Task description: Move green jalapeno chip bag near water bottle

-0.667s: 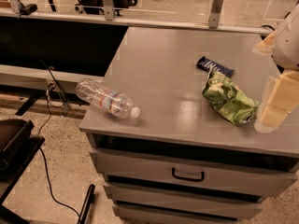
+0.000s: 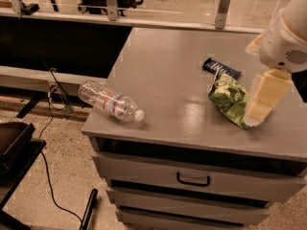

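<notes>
The green jalapeno chip bag (image 2: pixel 228 98) lies crumpled on the grey cabinet top (image 2: pixel 168 71), at the right front. The water bottle (image 2: pixel 109 101) lies on its side at the top's left front corner, with its white cap pointing right and its base overhanging the left edge. My gripper (image 2: pixel 261 98) hangs from the white arm (image 2: pixel 288 37) at the right edge of the view. It is well above the top and over the bag's right end. A wide stretch of bare top separates the bag from the bottle.
A small dark-blue bar wrapper (image 2: pixel 221 68) lies just behind the bag. The cabinet has drawers with a black handle (image 2: pixel 193 180) below its front edge. A railing with glass (image 2: pixel 144 13) runs behind. Cables (image 2: pixel 50 128) and a black object (image 2: pixel 14 147) are on the floor at the left.
My gripper has moved left and now hangs above the bag's right end. The bag has not moved. The bottle and the blue wrapper have not moved.
</notes>
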Tool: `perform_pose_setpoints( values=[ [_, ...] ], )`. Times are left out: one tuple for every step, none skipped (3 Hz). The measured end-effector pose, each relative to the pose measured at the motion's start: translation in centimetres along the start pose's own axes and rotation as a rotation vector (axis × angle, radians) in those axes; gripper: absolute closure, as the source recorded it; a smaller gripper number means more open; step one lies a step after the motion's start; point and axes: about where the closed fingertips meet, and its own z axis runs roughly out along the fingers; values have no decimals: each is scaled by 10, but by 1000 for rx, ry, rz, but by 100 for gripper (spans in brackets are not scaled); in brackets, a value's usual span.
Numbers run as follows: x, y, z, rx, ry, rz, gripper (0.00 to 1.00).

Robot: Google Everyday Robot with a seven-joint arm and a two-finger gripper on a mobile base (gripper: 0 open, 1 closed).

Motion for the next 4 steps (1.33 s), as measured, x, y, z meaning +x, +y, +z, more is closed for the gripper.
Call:
perform_pose_setpoints(
  values=[
    [-1, -38, 43, -18, -8, 48, 0],
    [-2, -65, 85, -38, -7, 94, 0],
    [10, -75, 111, -63, 17, 148, 18],
    [25, -76, 118, -79, 41, 184, 41]
  ],
)
